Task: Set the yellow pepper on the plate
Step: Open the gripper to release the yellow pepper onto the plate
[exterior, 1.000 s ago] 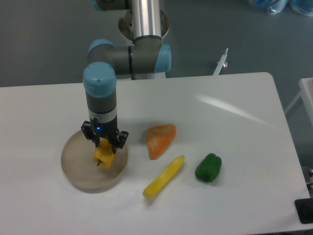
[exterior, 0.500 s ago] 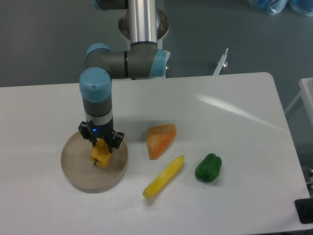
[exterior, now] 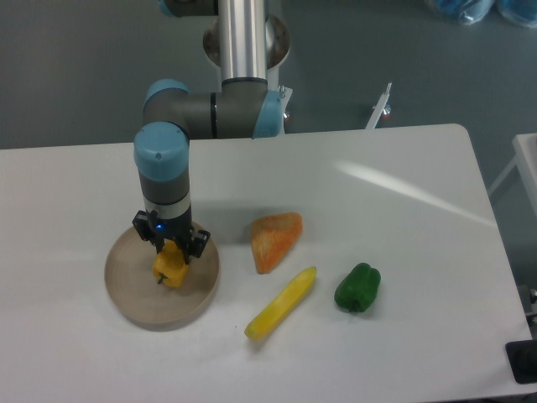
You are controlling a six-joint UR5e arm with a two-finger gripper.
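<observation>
The white table point(exterior: 403, 176) takes up most of what I can see, with the arm point(exterior: 168, 168) reaching down over its left side from a silver post at the back. Under the arm sits the plate point(exterior: 126, 290), a wide tan disc with a thick rim, far broader than any of the vegetables. To its right, well apart from it, lie an orange wedge point(exterior: 274, 238), a long yellow vegetable point(exterior: 281, 303) and, furthest right, a green pepper point(exterior: 358, 287).

The gripper point(exterior: 170, 252) points straight down over the middle of the plate, its two dark fingers clamped on the upper part of the yellow pepper point(exterior: 169, 269). The pepper hangs inside the rim, stem end low on the left. From here I can't quite tell whether its underside is touching the plate or sitting just above it.

It looks like a light thing, small and blocky, with a smooth glossy skin that could slip if pinched at a bulge. The flatter opposite sides of the body, where the fingers sit now, seem the sensible hold. Being rounded, it may tip or roll a little once let go, though the raised rim should keep it in.
</observation>
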